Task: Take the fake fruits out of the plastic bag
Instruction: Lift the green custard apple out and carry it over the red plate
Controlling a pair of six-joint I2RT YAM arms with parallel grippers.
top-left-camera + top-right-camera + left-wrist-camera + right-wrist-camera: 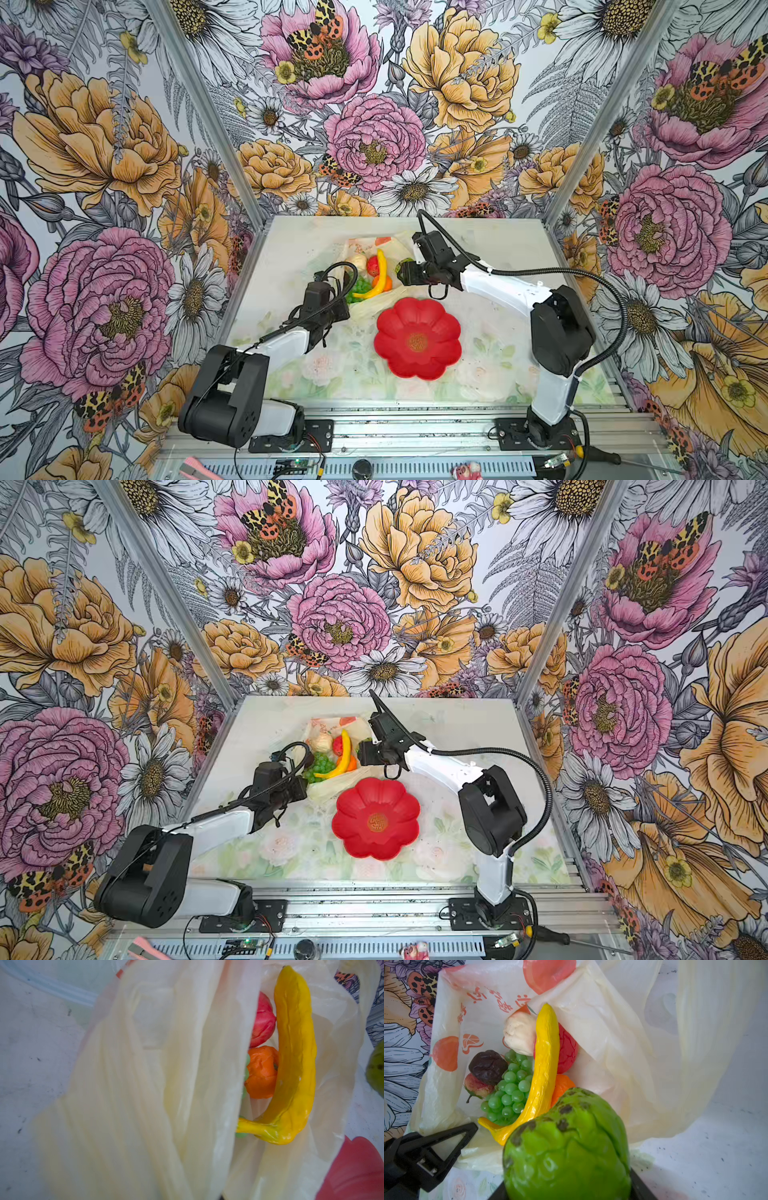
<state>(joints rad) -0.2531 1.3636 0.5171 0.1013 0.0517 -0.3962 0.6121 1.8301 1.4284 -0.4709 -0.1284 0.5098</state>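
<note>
Right wrist view: right fingers (640, 1190) grasp the bumpy glossy green round fruit (566, 1147) just beside the crinkly pale-yellow plastic bag (602, 1032); left fingers (468, 1129) pinch its edge, clenched.

Crumpled plastic bag (602, 1043), mouth open; banana (545, 1068), grapes (510, 1093), orange (562, 1086) inside; green fruit (566, 1147) outside.

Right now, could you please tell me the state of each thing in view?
plastic bag, open, one edge raised.
left gripper, shut on the plastic bag.
right gripper, shut on the green round fruit.
green round fruit, held at the bag's edge.
banana, inside the bag.
grapes, inside the bag.
red plate, empty.
</note>
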